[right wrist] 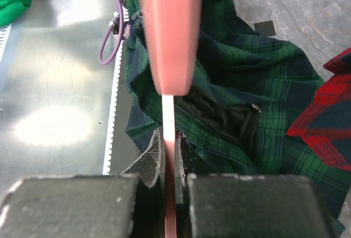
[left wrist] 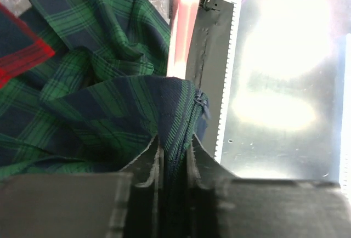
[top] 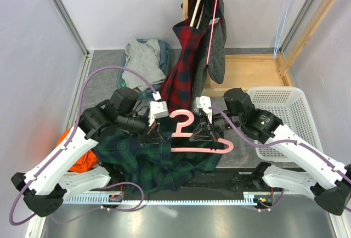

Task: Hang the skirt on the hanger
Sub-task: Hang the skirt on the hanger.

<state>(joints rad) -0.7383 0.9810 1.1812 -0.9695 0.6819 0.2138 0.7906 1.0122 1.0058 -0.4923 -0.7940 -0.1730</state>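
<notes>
top view, skirt: I see the green-and-navy plaid skirt [top: 148, 158] bunched at the middle of the table's near edge, between the two arms.
top view, hanger: the pink plastic hanger [top: 200, 149] is over the skirt's right side, hook toward the far edge.
top view, left gripper: the left gripper [top: 152, 134] is down on the skirt's top fold.
top view, right gripper: the right gripper [top: 202, 131] is at the hanger.
top view, rest: red plaid garment [top: 184, 71] hanging at the far edge; white plastic basket [top: 274, 91] at the right edge; orange cloth [top: 82, 158] at the left edge.
left wrist, left gripper [left wrist: 174, 153]: fingers [left wrist: 148, 166] pressed together, pinching the skirt [left wrist: 104, 101] at its zipper edge; the hanger [left wrist: 181, 29] is just beyond.
right wrist, right gripper [right wrist: 170, 150]: I see it clamped on the hanger [right wrist: 167, 29]; the skirt [right wrist: 247, 84] lies below.
</notes>
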